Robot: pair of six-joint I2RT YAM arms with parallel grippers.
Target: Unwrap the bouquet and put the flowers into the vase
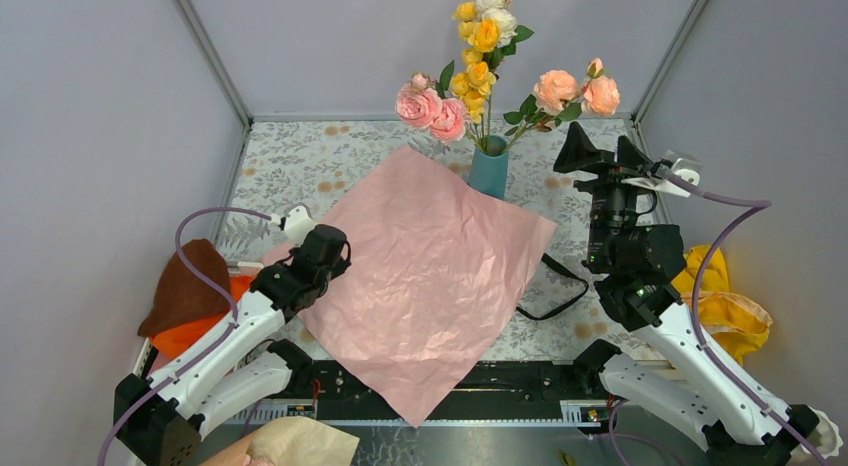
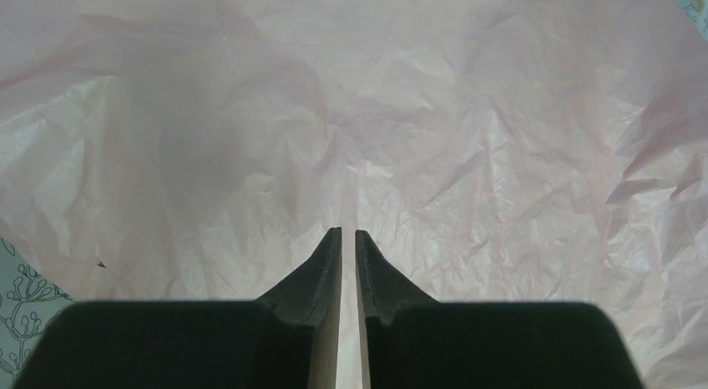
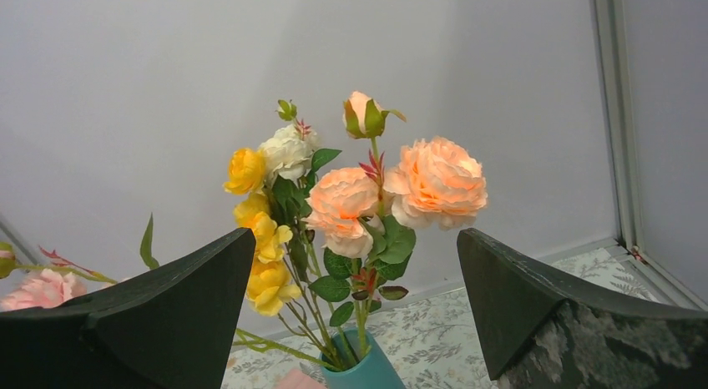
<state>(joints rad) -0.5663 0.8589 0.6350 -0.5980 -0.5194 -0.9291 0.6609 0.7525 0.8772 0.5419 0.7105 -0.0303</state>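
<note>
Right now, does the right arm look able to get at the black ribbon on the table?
Probably yes. The black ribbon lies uncovered on the table between the pink paper and the right arm, and the right pincer is open and empty.

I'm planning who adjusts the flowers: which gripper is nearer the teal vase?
Right. The right gripper hovers right of the vase, jaws open; the left gripper sits across the pink paper, by its left corner.

Plain pale grey walls (image 1: 100, 106), metal corner posts (image 1: 210, 56), a table (image 1: 300, 156) with leaf-patterned covering
</note>
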